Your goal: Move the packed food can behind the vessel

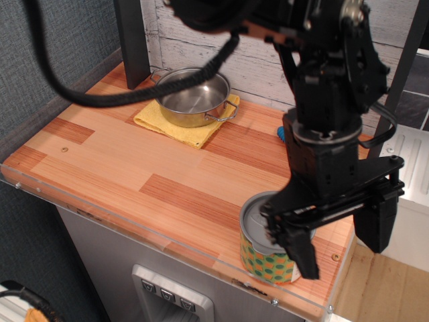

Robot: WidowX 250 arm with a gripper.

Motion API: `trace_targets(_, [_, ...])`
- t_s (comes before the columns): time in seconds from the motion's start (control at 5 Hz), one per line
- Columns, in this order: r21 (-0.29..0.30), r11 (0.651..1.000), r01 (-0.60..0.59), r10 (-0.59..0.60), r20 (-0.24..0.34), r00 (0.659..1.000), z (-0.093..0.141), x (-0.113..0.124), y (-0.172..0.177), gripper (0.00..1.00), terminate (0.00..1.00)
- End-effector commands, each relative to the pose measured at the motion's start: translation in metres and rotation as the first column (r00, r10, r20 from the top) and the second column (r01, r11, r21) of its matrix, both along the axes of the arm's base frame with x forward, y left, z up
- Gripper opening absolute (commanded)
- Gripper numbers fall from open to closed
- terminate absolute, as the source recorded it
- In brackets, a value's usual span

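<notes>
Nearest the camera, the packed food can (267, 249) stands upright at the front right corner of the wooden table (120, 168), close to its clear front edge, its grey lid partly hidden by the arm. The gripper (342, 238) hangs just above and to the right of the can with its jaws spread wide: one finger comes down in front of the can's right side, the other hangs out past the table's right edge. Nothing is pinched between them, and the can appears untouched

This reads as the approach step, with the grasp not yet made. The jaws seem offset to the right of the can, so the next move likely calls for shifting left to centre over the lid, lowering to straddle the can, then closing on its sides

Farther back, the vessel (192, 96) sits on a yellow cloth (175, 127) near the plank wall (221, 40). The gap behind it looks narrow, so placing the can there would need care
</notes>
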State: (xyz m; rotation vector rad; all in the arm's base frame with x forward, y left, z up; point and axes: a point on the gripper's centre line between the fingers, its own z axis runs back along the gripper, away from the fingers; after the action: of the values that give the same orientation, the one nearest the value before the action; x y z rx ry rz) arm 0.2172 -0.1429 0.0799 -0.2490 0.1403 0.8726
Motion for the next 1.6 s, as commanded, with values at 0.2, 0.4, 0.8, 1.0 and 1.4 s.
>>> trace_targets(0.2, [0.03, 0.982, -0.187, 0.187, -0.001, 0.982, -0.013, 0.011, 0.04, 1.0, 0.0])
trace_targets(0.4, [0.046, 0.975, -0.219, 0.219, 0.002, 0.976, -0.014, 0.016, 0.058, 1.0, 0.0])
trace_targets(0.8, [0.056, 0.953, -0.298, 0.297, 0.029, 0.955, -0.01, 0.028, 0.104, 1.0, 0.0])
trace_targets(1.0, [0.073, 0.945, -0.319, 0.317, 0.044, 0.948, -0.011, 0.033, 0.125, 1.0, 0.0])
trace_targets(1.4, [0.149, 0.927, -0.345, 0.341, 0.053, 0.939, -0.014, 0.039, 0.175, 1.0, 0.0])
